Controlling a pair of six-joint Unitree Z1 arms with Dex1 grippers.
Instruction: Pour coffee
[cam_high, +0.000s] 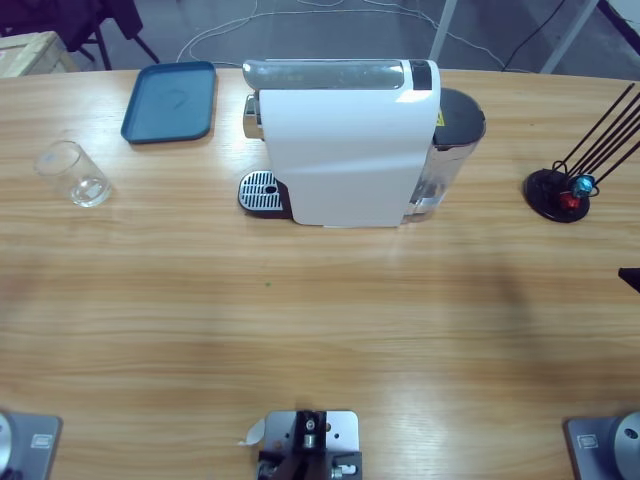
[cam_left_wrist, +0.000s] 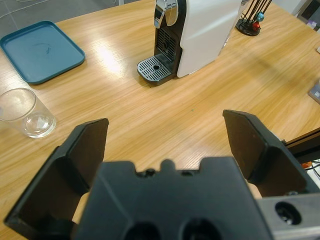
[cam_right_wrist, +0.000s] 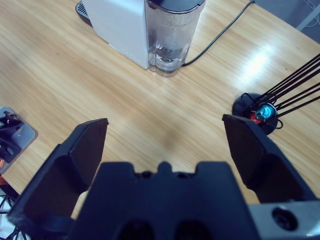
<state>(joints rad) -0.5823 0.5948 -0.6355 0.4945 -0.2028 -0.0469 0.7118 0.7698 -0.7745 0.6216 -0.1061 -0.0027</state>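
Observation:
A white coffee machine (cam_high: 340, 150) stands at the table's middle back, its spout over a round drip grate (cam_high: 262, 192). The machine (cam_left_wrist: 200, 30) and grate (cam_left_wrist: 156, 69) also show in the left wrist view. An empty clear glass (cam_high: 75, 175) stands at the far left, apart from the machine. My left gripper (cam_left_wrist: 165, 125) is open and holds nothing; the glass (cam_left_wrist: 22, 114) lies ahead to its left. My right gripper (cam_right_wrist: 165, 122) is also open and empty, above bare table in front of the machine's water tank (cam_right_wrist: 172, 35). Neither arm shows plainly in the high view.
A blue tray (cam_high: 170, 100) lies at the back left. A black capsule stand (cam_high: 560, 190) with thin rods holds a red and a blue capsule at the right. The machine's cable (cam_right_wrist: 220, 35) runs off behind the tank. A small dark shape (cam_high: 630, 278) pokes in at the right edge.

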